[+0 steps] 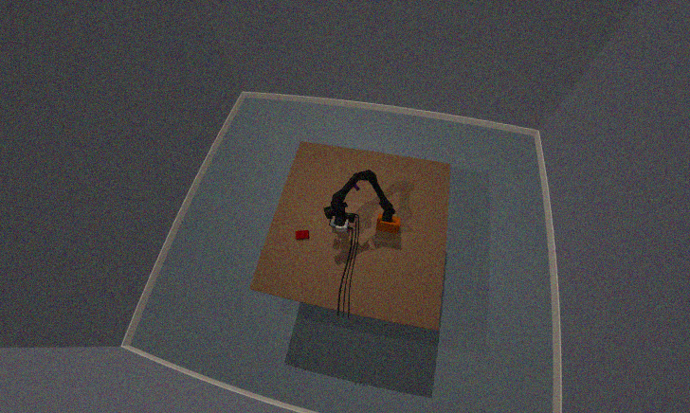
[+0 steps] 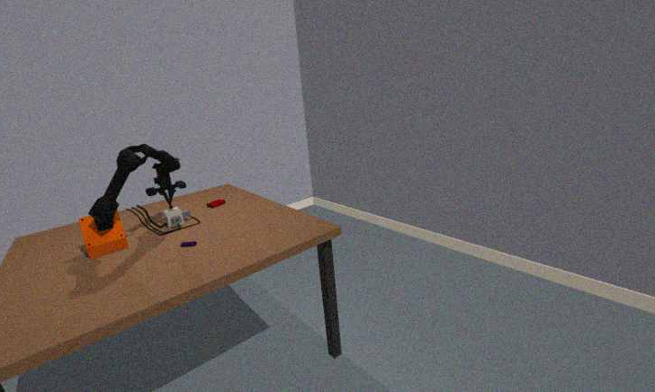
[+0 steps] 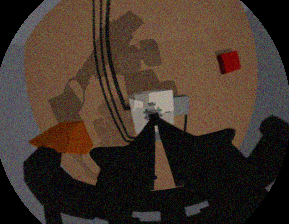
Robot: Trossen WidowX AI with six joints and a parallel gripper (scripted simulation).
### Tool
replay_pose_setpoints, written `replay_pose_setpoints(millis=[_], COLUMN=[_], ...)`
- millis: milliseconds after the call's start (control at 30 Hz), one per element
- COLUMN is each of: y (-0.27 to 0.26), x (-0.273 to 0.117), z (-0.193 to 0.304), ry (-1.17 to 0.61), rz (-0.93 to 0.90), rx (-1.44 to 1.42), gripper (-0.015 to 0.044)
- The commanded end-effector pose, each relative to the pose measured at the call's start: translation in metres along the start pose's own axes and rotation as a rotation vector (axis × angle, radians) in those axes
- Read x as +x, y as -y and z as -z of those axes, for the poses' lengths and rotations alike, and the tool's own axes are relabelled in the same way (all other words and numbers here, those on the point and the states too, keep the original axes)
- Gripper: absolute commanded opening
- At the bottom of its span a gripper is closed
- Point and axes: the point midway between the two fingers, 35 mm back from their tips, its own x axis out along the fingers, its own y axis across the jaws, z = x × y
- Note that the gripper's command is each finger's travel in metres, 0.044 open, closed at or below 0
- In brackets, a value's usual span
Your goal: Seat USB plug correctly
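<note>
The gripper [image 2: 169, 200] points straight down over the power cube [image 2: 173, 218], its fingers drawn together to a narrow point just above the cube's top face. They are clenched on something thin, and by its place that should be the USB plug [image 3: 155, 113]; the plug itself is too small to make out in the exterior view, and in the wrist view only a small dark mark shows at the fingertips against the white top of the cube [image 3: 153, 106].

The cube sits toward the middle of the table [image 2: 252, 243], nearer the far edge than the near one, with the arm's orange base [image 2: 103, 236] beside it toward the left end. So the plug lies directly under the hand, and its long axis looks vertical, in line with the fingers and the socket. The move ahead likely turns on that shared axis: a straight lift, a half turn about it, then a straight push down.

3 dark cables [image 2: 142, 218] run from the cube toward the far edge. A red block [image 2: 216, 202] lies near the far edge and a purple piece [image 2: 188, 243] toward the near side, both well apart from the hand.
</note>
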Motion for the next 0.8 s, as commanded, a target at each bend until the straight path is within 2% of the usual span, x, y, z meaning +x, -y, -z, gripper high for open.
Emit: replay_pose_setpoints(millis=[0, 767], y=[0.0002, 0.0002], x=[0.0008, 0.0036], z=[-0.0005, -0.0002], ry=[0.001, 0.001], rz=[0.001, 0.001], rx=[-0.003, -0.003], gripper=[0.0000, 0.0000])
